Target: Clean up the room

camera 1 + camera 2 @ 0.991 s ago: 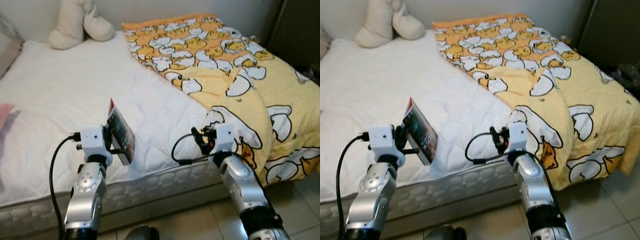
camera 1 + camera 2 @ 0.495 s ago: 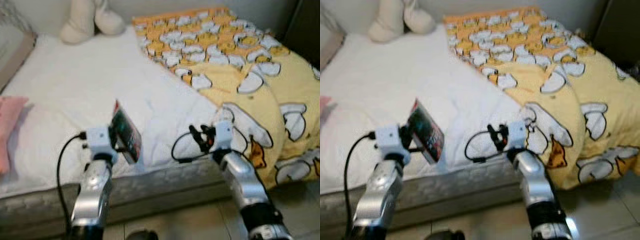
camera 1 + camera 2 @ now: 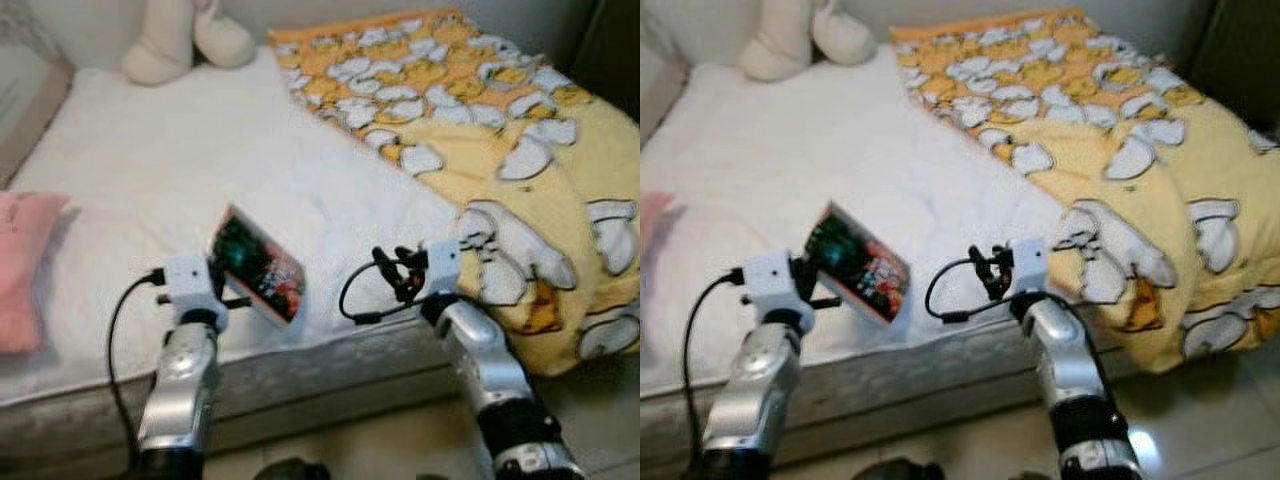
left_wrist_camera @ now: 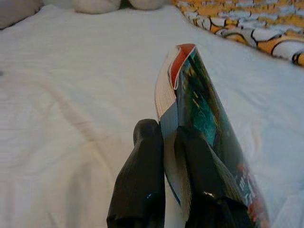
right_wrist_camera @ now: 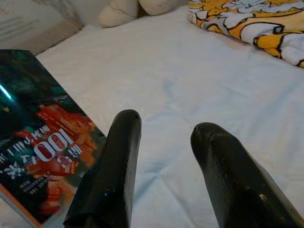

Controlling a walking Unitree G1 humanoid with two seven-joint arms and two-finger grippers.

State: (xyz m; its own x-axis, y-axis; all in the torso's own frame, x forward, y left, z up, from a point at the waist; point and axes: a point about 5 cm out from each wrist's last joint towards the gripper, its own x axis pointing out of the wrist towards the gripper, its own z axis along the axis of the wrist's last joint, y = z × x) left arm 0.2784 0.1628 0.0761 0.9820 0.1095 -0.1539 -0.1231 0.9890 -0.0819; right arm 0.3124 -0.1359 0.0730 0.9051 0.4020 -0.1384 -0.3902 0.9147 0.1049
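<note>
Item 1: book (image 3: 258, 279), clamped in my left gripper (image 4: 169, 142) jaws, held tilted above the bed (image 3: 150, 170) edge (cover teal and red). My right gripper (image 5: 164, 142): jaws apart, holding nothing, beside it.

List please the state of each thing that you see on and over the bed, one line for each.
Left gripper: shut on the book.
Glossy dark-green and red book: closed, tilted, held above the mattress edge.
Right gripper: open, holding nothing.
Yellow duck-print blanket: rumpled, hanging over the bed's side.
White quilted mattress: partly covered.
Cream plush toy: lying at the head.
Pink pillow: lying flat.
</note>
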